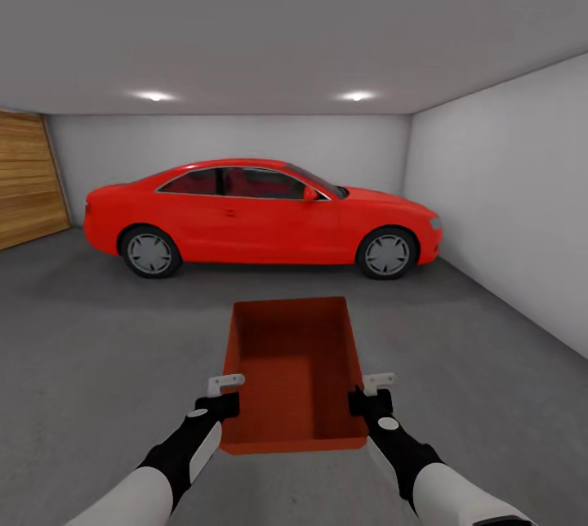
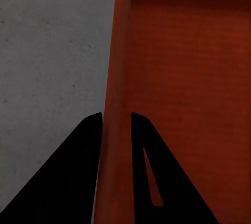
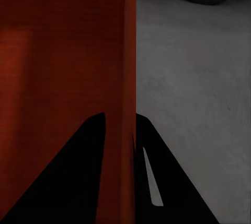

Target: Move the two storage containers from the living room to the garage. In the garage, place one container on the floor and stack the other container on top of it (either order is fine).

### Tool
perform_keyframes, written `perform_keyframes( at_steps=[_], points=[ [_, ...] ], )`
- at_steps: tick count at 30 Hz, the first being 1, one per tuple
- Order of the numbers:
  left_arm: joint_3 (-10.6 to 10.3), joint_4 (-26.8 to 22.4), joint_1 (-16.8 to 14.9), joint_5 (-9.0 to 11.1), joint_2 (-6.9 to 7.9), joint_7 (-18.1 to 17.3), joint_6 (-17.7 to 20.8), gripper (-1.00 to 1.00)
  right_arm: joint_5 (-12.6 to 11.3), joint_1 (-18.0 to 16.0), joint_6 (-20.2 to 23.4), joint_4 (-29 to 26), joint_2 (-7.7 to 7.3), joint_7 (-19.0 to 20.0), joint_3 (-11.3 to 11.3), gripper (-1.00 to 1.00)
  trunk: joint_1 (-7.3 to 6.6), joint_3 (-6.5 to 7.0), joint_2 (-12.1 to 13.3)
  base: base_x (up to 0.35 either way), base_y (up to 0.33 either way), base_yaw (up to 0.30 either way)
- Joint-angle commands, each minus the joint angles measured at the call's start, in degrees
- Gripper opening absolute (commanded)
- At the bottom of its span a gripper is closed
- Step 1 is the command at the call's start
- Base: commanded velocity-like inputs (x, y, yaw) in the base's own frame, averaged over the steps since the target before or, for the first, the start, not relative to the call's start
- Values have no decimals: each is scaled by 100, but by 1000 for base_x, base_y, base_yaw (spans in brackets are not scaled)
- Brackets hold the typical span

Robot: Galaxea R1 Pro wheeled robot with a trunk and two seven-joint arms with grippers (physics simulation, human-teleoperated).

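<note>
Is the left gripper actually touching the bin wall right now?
Touching. In the left wrist view, the left gripper has one finger on each side of the bin wall, both pressed against it with no gap.

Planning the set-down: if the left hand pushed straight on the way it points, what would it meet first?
The left hand is clamped on the storage container's side wall, so it just slides along that wall. Beyond lies bare concrete floor; the red car is probably far ahead.

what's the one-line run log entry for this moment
place: garage | held: storage container, both grippers | left gripper: shut on left wall | right gripper: shut on right wall | ahead: red car | under: concrete floor
</note>
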Motion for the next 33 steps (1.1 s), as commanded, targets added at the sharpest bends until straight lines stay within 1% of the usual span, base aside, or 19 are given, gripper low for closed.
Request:
perform_keyframes(
  at_steps=[1,3,4,6,7,10,13,16,21,28,33],
  points=[
    [187,-27,-3,-62,67,542,-223,-100,-309,-9,8,12,-1,41,-79,-100,5,-9,-7,321,0,0],
    [187,-28,-3,-65,67,539,-223,-100,-309,-5,8,12,-1,41,-79,-100,5,-9,-7,321,0,0],
    [-18,22,-3,18,38,83,-2,-100,-17,-6,12,39,25,-18,10,-100,5,-10,-7,0,0,0],
    [-152,46,-3,242,74,78,-37,-100,-57,-6,10,52,38,-75,84,-100,5,-10,-7,0,0,0],
    [-198,46,-3,289,74,81,-37,-100,-71,-6,10,52,38,-89,104,-100,5,-10,-7,0,0,0],
    [-255,46,-3,334,75,99,-4,-100,-90,-4,9,59,46,-107,168,-100,5,-10,-7,0,0,0],
    [-235,46,-1,287,95,49,24,-100,-156,-3,8,78,71,-118,171,-100,5,-10,-7,0,0,0],
    [-198,46,-1,248,97,38,24,-100,-243,-4,9,82,75,-147,265,-100,5,-10,-7,0,0,0],
    [-197,46,-1,258,100,36,23,-100,-263,-3,8,83,77,-171,323,-100,5,-10,-7,0,0,0],
    [-194,46,-2,262,100,35,23,-100,-268,-3,14,83,77,-181,331,-100,5,-10,-7,0,0,-1],
    [-196,46,0,267,101,34,23,-100,-273,-3,16,83,77,-183,339,-100,5,-10,-7,0,0,-121]
  ],
)
